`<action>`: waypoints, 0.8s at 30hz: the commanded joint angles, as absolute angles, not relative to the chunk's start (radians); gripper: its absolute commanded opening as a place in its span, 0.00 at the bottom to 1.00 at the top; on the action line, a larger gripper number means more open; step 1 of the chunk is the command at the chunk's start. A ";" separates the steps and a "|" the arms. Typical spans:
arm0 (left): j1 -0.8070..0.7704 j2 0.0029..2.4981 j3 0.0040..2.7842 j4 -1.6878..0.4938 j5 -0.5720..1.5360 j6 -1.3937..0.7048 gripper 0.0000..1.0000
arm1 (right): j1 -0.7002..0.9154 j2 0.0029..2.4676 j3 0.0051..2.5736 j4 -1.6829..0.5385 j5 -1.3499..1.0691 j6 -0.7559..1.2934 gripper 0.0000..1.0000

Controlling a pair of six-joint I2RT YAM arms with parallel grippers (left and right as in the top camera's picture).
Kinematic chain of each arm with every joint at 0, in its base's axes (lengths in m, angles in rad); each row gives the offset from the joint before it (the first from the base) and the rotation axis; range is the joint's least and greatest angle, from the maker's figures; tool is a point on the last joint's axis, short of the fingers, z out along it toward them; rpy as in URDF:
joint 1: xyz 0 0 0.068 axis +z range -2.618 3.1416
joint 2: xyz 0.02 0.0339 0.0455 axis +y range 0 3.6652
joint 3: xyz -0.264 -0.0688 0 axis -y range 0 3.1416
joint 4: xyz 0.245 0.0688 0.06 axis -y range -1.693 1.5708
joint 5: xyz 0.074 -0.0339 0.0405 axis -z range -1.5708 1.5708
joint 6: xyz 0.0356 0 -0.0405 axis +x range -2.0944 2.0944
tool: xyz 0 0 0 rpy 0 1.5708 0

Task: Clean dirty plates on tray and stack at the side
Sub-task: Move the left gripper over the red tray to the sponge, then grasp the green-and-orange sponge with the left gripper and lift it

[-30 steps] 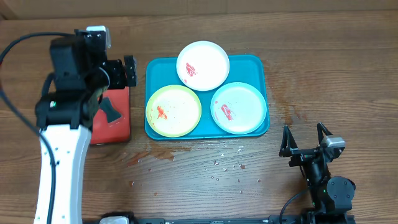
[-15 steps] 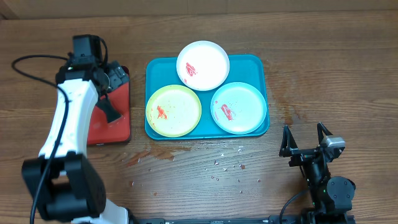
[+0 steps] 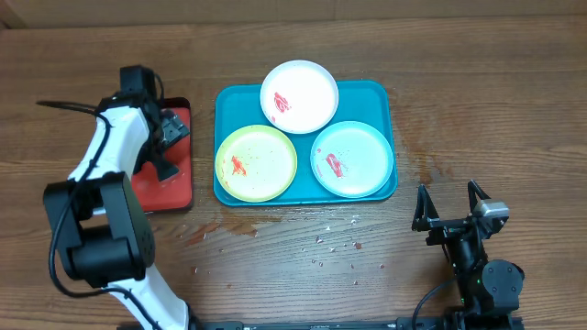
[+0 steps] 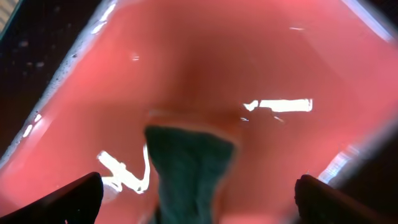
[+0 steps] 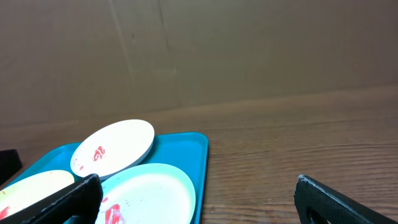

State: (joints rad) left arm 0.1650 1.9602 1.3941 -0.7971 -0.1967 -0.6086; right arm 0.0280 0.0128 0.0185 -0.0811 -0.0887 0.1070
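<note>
The teal tray (image 3: 378,99) holds three sauce-smeared plates: white (image 3: 299,96) at the back, yellow-green (image 3: 257,163) front left, pale teal (image 3: 352,158) front right. My left gripper (image 3: 171,130) hangs open low over the red tray (image 3: 170,192). In the left wrist view a dark green cloth (image 4: 186,165) lies between its spread fingertips (image 4: 78,198), untouched. My right gripper (image 3: 449,203) rests open near the front right of the table, apart from the tray. In the right wrist view the white plate (image 5: 115,146) and pale teal plate (image 5: 149,190) lie ahead to the left.
The small red tray sits just left of the teal tray, with the dark cloth (image 3: 163,168) on it. Crumbs and sauce specks (image 3: 330,243) dot the wooden table in front of the teal tray. A brown cardboard wall (image 5: 199,50) stands behind.
My left arm has swung down and back over the red tray, bringing its open gripper close above the dark cloth. The right arm and the plates have not moved.
</note>
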 commanded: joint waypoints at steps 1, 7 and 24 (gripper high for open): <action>0.193 1.990 1.411 -0.796 -0.201 -0.658 0.97 | 0.033 0.007 0.008 -0.076 -0.079 0.104 1.00; 0.198 1.991 1.409 -0.793 -0.190 -0.658 0.74 | 0.033 0.007 0.008 -0.076 -0.079 0.104 1.00; 0.197 1.992 1.298 -0.669 -0.159 -0.658 0.72 | 0.033 0.007 0.008 -0.076 -0.079 0.104 1.00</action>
